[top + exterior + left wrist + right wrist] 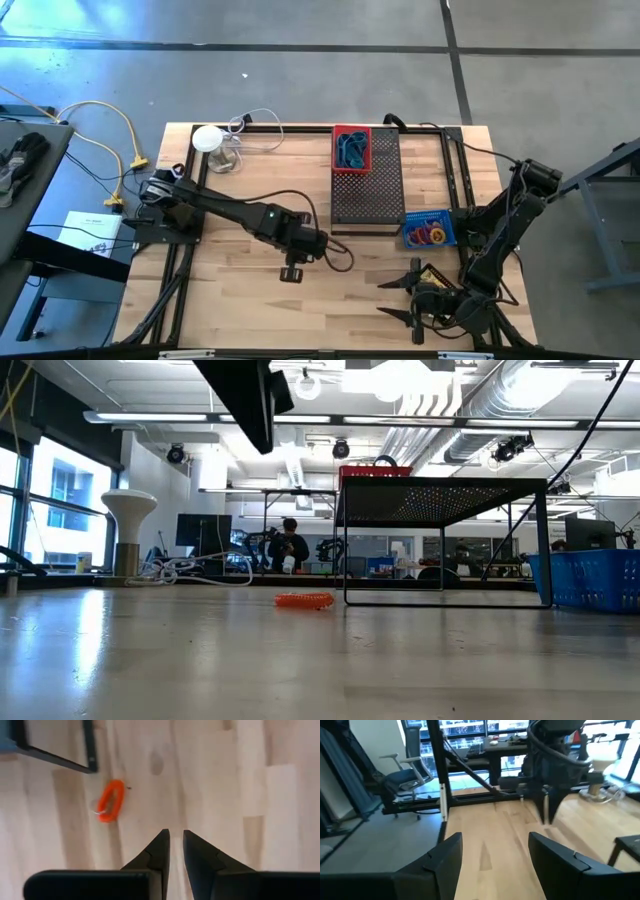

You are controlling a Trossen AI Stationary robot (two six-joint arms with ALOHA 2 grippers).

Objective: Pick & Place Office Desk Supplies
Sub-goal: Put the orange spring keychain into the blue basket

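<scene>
An orange elastic loop (111,801) lies flat on the wooden table, also visible in the low view (303,600) in front of the black tray's legs. My left gripper (175,839) hangs over the table's middle (297,262), well above the wood and beside the loop. Its fingers are shut to a thin slit and hold nothing. My right gripper (495,851) waits open near the table's near right corner (388,297), pointing toward the left. A red bin (351,148) holds teal items. A blue bin (430,230) holds coloured loops.
The black perforated tray (366,190) stands on thin legs (345,560) right of centre, with the red bin on its far end. A white round object with a cable (207,138) sits at the far left. Bare wood lies between the two grippers.
</scene>
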